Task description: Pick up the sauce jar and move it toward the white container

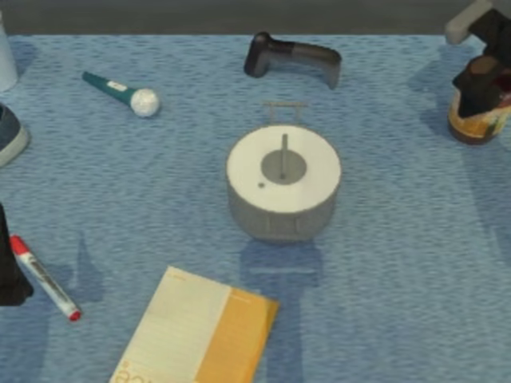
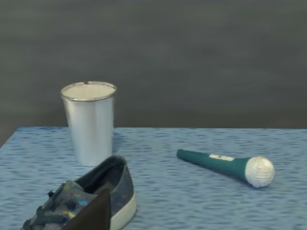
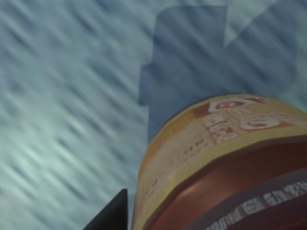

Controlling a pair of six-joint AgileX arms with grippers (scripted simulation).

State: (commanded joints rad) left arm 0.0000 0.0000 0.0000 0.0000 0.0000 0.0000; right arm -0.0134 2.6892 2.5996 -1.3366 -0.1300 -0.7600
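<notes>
The sauce jar (image 1: 477, 120), with its orange-yellow label and dark maroon lid, is at the table's far right edge. My right gripper (image 1: 481, 80) comes down over its lid and is shut on it. In the right wrist view the jar (image 3: 216, 158) fills the lower right of the frame, one dark fingertip (image 3: 112, 215) lies against its side and the other is hidden. Whether the jar is off the cloth I cannot tell. The white container (image 1: 247, 171), a squat drum with a central pin, stands mid-table, well to the left of the jar. My left gripper (image 1: 9, 271) is parked open at the left edge.
A black handheld scanner (image 1: 295, 57) lies behind the drum. A teal microphone (image 1: 128, 94) is at the back left, with a shoe (image 2: 96, 196) and a metal cup (image 2: 89, 122) at the left edge. A red-capped marker (image 1: 44, 279) and an orange book (image 1: 200, 331) lie in front.
</notes>
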